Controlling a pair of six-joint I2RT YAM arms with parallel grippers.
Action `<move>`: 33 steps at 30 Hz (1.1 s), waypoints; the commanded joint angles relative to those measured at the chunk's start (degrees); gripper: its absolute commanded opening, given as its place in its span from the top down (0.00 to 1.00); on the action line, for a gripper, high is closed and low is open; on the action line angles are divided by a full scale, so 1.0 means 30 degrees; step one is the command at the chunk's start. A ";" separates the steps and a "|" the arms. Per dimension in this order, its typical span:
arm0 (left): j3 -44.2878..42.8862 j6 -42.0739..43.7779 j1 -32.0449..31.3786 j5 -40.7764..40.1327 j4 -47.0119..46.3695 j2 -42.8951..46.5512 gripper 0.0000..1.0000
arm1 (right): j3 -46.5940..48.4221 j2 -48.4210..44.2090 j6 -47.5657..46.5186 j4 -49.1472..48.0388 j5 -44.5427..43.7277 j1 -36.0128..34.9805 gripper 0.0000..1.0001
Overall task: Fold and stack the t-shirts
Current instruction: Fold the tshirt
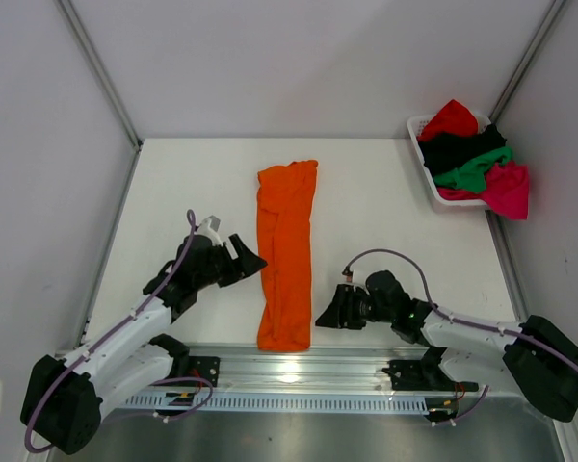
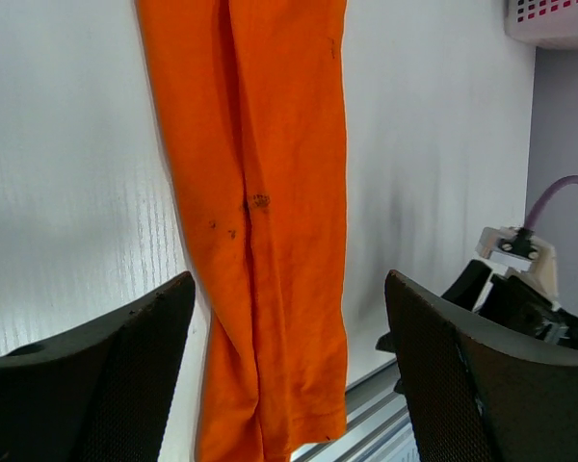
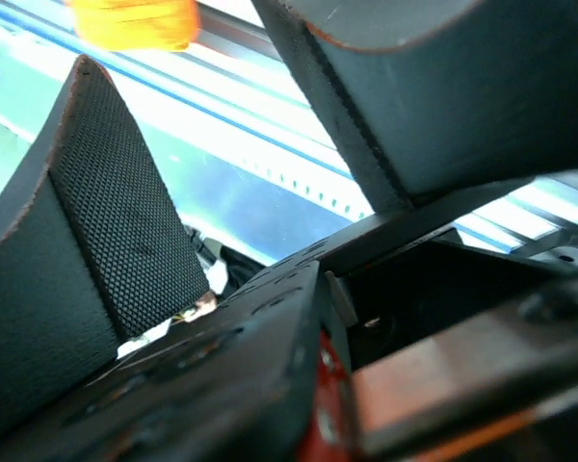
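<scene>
Orange t-shirt (image 1: 287,255) folded into a long strip mid-table, reaching the near edge. Left tool (image 1: 244,259) low at its left, arm bent, jaws wide, empty. Right tool (image 1: 328,315) low by its near end, jaws apart, empty. Other t-shirts (image 1: 472,159) in basket (image 1: 415,123), far-right corner

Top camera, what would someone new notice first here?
An orange shirt folded into a long strip lies down the middle of the table, between the two arms. At the far right corner a white basket holds a heap of red, black, green and pink shirts. The left pincer and right pincer flank the strip's near half, both open and empty.
</scene>
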State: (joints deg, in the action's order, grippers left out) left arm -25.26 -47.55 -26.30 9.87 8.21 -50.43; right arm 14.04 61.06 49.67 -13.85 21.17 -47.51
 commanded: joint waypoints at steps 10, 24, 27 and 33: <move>-0.1103 -0.0058 -0.0284 0.0110 0.0135 0.0551 0.18 | -0.0170 0.6449 0.0875 -0.5576 0.1466 -0.0805 0.43; -0.1044 -0.0029 -0.0284 -0.0184 0.0428 0.0698 0.18 | 0.1236 1.0408 0.0875 -0.7805 0.2816 -0.1128 0.47; -0.0694 -0.0291 -0.0284 -0.0010 0.0545 0.0757 0.18 | 0.1178 1.0643 0.0875 -0.8128 0.2963 -0.1157 0.64; 0.1618 -0.1902 -0.1044 0.1310 0.0397 0.0961 0.20 | 0.1295 1.1052 0.0845 -0.8596 0.3460 -0.1157 0.92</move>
State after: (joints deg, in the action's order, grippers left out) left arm -23.38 -49.82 -27.66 11.09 9.06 -48.40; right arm 18.00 92.84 53.28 -39.33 30.89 -50.52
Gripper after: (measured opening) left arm 0.805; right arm 0.098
